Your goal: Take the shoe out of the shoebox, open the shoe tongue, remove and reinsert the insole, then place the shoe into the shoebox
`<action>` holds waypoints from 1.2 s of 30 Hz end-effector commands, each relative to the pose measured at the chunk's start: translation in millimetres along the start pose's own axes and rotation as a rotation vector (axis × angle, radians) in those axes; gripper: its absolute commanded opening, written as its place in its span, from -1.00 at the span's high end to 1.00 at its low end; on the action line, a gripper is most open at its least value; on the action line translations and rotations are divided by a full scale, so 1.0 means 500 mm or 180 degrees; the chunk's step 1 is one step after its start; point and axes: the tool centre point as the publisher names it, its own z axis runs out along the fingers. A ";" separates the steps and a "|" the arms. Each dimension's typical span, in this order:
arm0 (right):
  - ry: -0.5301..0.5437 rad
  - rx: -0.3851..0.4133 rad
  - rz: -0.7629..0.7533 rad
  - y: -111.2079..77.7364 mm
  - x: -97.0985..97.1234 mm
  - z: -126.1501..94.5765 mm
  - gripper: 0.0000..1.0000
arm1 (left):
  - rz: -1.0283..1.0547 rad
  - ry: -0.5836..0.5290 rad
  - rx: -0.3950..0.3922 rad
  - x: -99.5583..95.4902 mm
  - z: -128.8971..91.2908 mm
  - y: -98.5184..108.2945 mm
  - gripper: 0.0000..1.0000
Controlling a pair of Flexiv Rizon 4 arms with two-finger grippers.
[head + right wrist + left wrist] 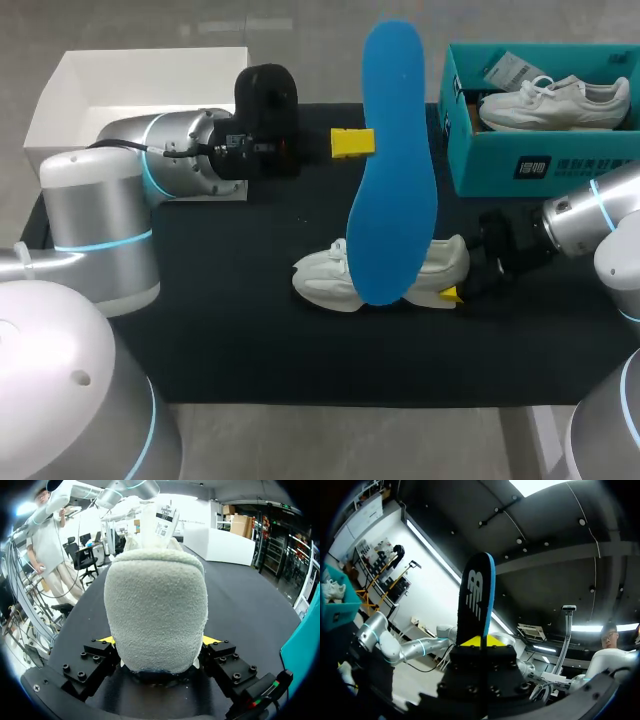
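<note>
One insole [392, 170], one shoe [322, 281] (second shoe [555, 102] in shoebox [490, 168]).

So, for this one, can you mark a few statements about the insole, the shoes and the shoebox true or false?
1. The left gripper holds the blue insole raised above the table. True.
2. The right gripper hangs open, away from everything. False: its fingers clamp the heel of the white shoe on the black tabletop.
3. The teal shoebox is empty. False: a second shoe lies in it.
4. The insole is out of the white shoe. True.
</note>
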 end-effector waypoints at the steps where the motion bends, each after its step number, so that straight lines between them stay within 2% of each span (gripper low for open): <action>1: -0.0007 0.0011 0.0002 -0.006 0.003 0.009 1.00 | 0.0028 -0.0011 0.0024 0.007 -0.004 0.011 1.00; 13: -0.0007 0.0011 0.0002 -0.006 0.003 0.009 1.00 | 0.0028 -0.0011 0.0024 0.007 -0.004 0.011 1.00; 14: -0.0007 0.0011 0.0002 -0.006 0.003 0.009 0.89 | 0.0028 -0.0011 0.0024 0.007 -0.004 0.011 1.00; 15: -0.0007 0.0011 0.0002 -0.006 0.003 0.009 0.43 | 0.0028 -0.0011 0.0024 0.007 -0.004 0.011 1.00; 16: -0.0007 0.0011 0.0002 -0.006 0.003 0.009 -1.00 | 0.0028 -0.0011 0.0024 0.007 -0.004 0.011 1.00; 24: -0.0007 0.0011 0.0002 -0.006 0.003 0.009 -1.00 | 0.0028 -0.0011 0.0024 0.007 -0.004 0.011 1.00; 32: -0.0069 0.0604 0.0219 0.022 0.021 -0.013 -1.00 | 0.0028 -0.0011 0.0024 0.007 -0.004 0.011 1.00; 36: -0.0085 0.0800 0.0286 0.037 0.024 -0.028 -1.00 | 0.0028 -0.0011 0.0024 0.007 -0.004 0.011 1.00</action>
